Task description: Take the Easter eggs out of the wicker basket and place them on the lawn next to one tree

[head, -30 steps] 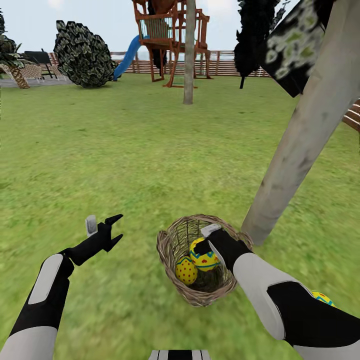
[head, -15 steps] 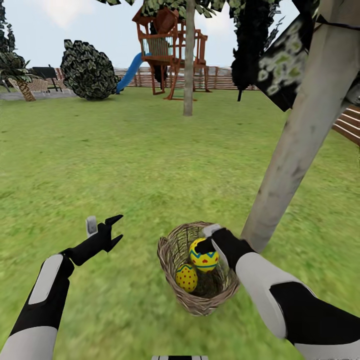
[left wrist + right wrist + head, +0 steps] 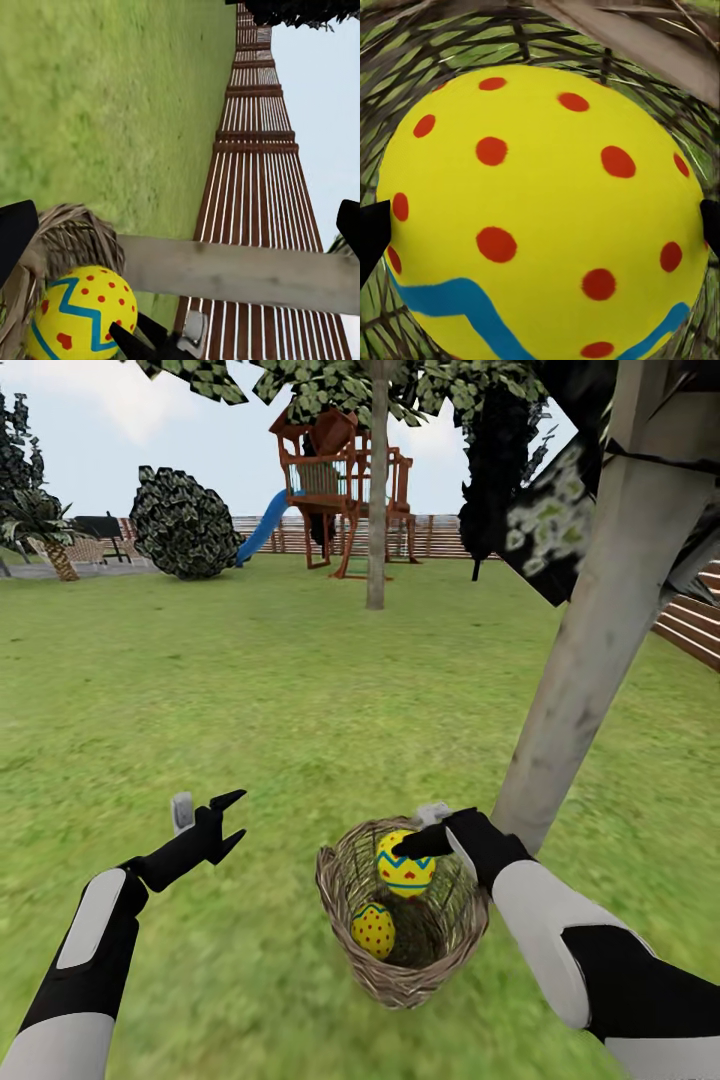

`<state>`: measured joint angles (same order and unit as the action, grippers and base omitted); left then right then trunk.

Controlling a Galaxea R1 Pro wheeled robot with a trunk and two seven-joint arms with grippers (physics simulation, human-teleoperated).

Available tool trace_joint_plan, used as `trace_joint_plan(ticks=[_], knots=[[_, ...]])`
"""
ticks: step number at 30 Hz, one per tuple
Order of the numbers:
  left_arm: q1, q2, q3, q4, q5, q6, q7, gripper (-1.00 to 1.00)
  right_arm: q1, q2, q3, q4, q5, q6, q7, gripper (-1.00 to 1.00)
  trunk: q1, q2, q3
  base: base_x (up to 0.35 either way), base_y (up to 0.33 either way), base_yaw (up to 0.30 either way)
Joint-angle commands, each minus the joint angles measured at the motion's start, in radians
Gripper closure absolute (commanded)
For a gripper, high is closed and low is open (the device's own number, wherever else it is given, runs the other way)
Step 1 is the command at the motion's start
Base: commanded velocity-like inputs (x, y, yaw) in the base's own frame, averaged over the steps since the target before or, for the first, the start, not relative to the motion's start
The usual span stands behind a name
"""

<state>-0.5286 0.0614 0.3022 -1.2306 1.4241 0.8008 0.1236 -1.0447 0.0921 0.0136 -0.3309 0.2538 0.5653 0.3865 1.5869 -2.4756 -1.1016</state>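
Note:
The wicker basket (image 3: 345, 865) stands on the lawn (image 3: 250, 690) at the foot of a leaning pale grey tree (image 3: 590, 640). My right gripper (image 3: 412, 834) is shut on one Easter egg (image 3: 404, 868) and holds it at rim height over the basket. In the right wrist view this egg (image 3: 540, 202) spans the gap between my black fingertips (image 3: 371, 232). A second egg (image 3: 372, 930) lies inside the basket, lower down. My left gripper (image 3: 215, 815) hovers open and empty over the grass left of the basket. The left wrist view shows the held egg (image 3: 79, 315), the basket (image 3: 71, 236) and the trunk (image 3: 240, 274).
A wooden playset with a blue slide (image 3: 340, 490) stands far back, with a second straight trunk (image 3: 377, 510) in front of it. A dark bush (image 3: 185, 525) and a palm (image 3: 45, 530) are at the back left. A wooden fence (image 3: 690, 625) runs along the right.
The camera has tilted up, so the whole scene sits lower in the picture. My right gripper has lifted its egg from deeper in the basket to the rim. The left arm is unmoved.

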Motion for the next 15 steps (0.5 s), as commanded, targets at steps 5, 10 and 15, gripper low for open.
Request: trace_joint_plan(ticks=[5, 10, 15], knots=[[-0.001, 0.000, 0.001, 0.000, 0.010, 0.005, 0.010, -1.00, 0.000, -0.014, -0.013, -0.046, 0.007, 0.052, 0.045, 1.00, -0.019, 0.035, 0.015, 0.000, 0.000, 0.000], [-0.001, -0.001, 0.001, 0.001, 0.009, 0.004, 0.010, -1.00, 0.000, -0.101, -0.027, -0.090, 0.005, 0.124, 0.331, 1.00, -0.039, 0.070, 0.030, 0.000, 0.000, 0.000], [-0.001, -0.002, 0.001, 0.002, 0.009, 0.004, 0.011, -1.00, 0.000, -0.141, -0.028, -0.103, 0.005, 0.136, 0.487, 1.00, -0.058, 0.105, 0.046, -0.054, 0.000, 0.000]])
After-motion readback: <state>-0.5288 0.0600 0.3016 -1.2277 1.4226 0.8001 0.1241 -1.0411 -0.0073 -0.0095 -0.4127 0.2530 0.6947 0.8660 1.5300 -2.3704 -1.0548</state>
